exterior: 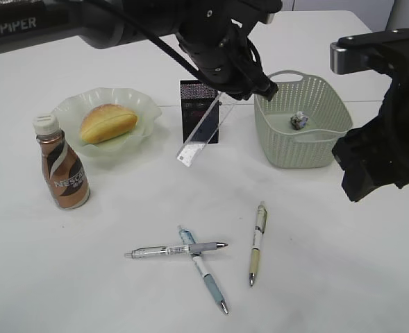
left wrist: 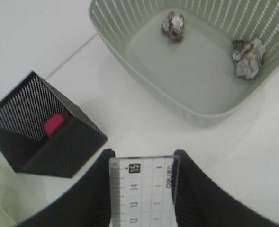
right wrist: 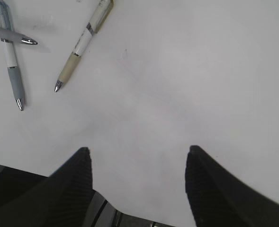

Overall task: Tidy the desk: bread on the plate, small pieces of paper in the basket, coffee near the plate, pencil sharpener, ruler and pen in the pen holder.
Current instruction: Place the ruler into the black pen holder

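Your left tool (left wrist: 141,189) is clamped on the clear ruler (exterior: 199,136), gripping it across its width near the top end so the rest hangs free and slanted, its low end pointing down in front of the black mesh pen holder (exterior: 198,111). That grip suits a drop into the cup, but the ruler is not in it yet; from the left wrist view the holder (left wrist: 40,125) sits off to the left of the tool, with a pink object (left wrist: 54,125), likely the sharpener, already inside. Just right of the tool lies the grey-green basket (exterior: 326,149), holding both paper wads (left wrist: 173,24). Further left, the bread (exterior: 107,123) rests on the ruffled green plate (exterior: 144,105) and the coffee bottle (exterior: 60,164) stands just beside it, so those steps look done. Your right tool (right wrist: 137,165) hangs spread and empty over bare table (right wrist: 201,71), near three pens (exterior: 257,244) lying in front, two of them crossed. Those remain to be collected.
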`<act>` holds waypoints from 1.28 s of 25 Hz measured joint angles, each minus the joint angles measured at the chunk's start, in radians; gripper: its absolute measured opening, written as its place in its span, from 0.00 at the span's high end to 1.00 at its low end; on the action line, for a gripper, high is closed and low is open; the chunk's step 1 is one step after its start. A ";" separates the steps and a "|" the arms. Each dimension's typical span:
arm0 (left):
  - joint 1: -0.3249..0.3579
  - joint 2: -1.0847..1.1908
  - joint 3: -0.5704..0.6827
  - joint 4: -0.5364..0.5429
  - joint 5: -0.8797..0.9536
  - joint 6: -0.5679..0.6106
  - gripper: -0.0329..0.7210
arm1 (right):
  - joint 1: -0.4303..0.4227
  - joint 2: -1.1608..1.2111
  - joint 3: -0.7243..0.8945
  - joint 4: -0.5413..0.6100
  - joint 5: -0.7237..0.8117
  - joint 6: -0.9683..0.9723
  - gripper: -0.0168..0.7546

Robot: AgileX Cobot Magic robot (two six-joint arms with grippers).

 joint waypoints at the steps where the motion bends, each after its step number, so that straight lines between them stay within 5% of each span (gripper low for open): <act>1: 0.000 0.000 0.000 0.019 -0.022 -0.008 0.61 | 0.000 0.000 0.000 0.000 0.000 0.000 0.35; 14: 0.105 0.000 0.000 0.098 -0.300 -0.154 0.61 | 0.000 0.000 0.000 0.000 0.000 0.000 0.35; 32: 0.172 0.032 0.000 0.105 -0.741 -0.165 0.61 | 0.000 0.000 0.000 0.000 0.000 0.000 0.35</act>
